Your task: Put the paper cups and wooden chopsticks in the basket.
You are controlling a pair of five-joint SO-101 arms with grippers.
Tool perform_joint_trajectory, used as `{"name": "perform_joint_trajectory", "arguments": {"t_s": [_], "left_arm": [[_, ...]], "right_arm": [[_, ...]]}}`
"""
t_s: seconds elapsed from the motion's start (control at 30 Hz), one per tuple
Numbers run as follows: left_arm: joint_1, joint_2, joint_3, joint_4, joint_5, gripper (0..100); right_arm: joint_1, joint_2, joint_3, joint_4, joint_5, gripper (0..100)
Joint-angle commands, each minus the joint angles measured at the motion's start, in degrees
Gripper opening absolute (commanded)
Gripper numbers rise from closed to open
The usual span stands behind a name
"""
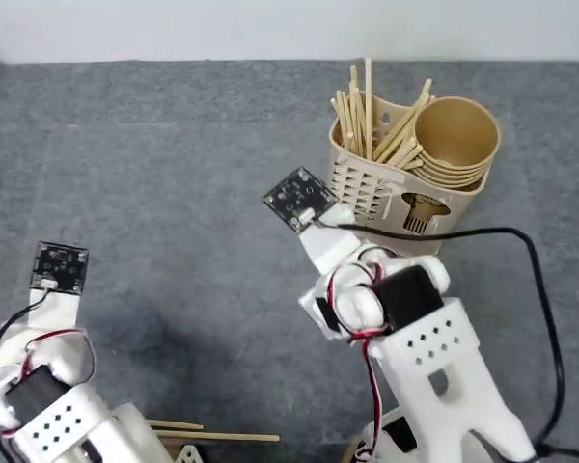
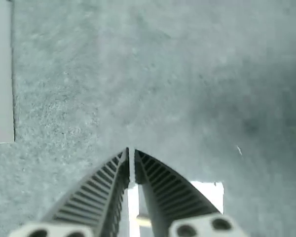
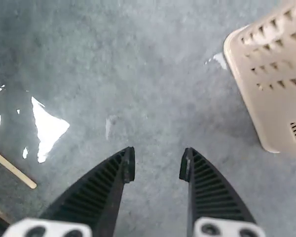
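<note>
- Down by the foot of the left arm (image 1: 48, 386), we see two loose chopsticks (image 1: 217, 437) lying flat on the grey tabletop (image 1: 174, 145). They lie close beside each other.
- A little farther out, our left pincer (image 2: 129, 150) points down at bare tabletop. Its two fingers are pressed together at the tips, and nothing is between them.
- Next comes the right arm (image 1: 415, 328), out in the middle. A black cable (image 1: 521, 251) loops away from it, past the basket.
- Our right pincer (image 3: 158, 165) hangs over the tabletop, near the basket (image 1: 367, 193) but not touching it. Its fingers stand apart. We see just grey tabletop in the gap, so it holds nothing.
- The basket is beige with little slots in its wall. It stands upright at the far side of the tabletop.
- Inside the basket, on the side nearer the middle of the tabletop, a bunch of wooden chopsticks (image 1: 367, 116) stands up and leans this way and that.
- On the other side of the basket sit the paper cups (image 1: 458, 140). They are stacked one inside the other, open end up.
</note>
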Motion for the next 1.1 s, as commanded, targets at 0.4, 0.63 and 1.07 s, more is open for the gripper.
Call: {"name": "perform_joint_trajectory", "arguments": {"t_s": [0.4, 0.63, 1.07], "left_arm": [[-11.78, 0.18, -6.11, 14.33, 2.02, 6], [-15.03, 20.84, -13.58, 14.59, 2.02, 6], [-26.11, 57.05, -28.79, 15.12, 1.76, 6]], "right_arm": [[1.45, -16.04, 8.44, -2.77, 0.70, 16.5], [1.36, -16.92, 8.62, -2.77, 0.70, 16.5], [1.36, -17.01, 8.62, -2.86, 0.70, 16.5]]}}
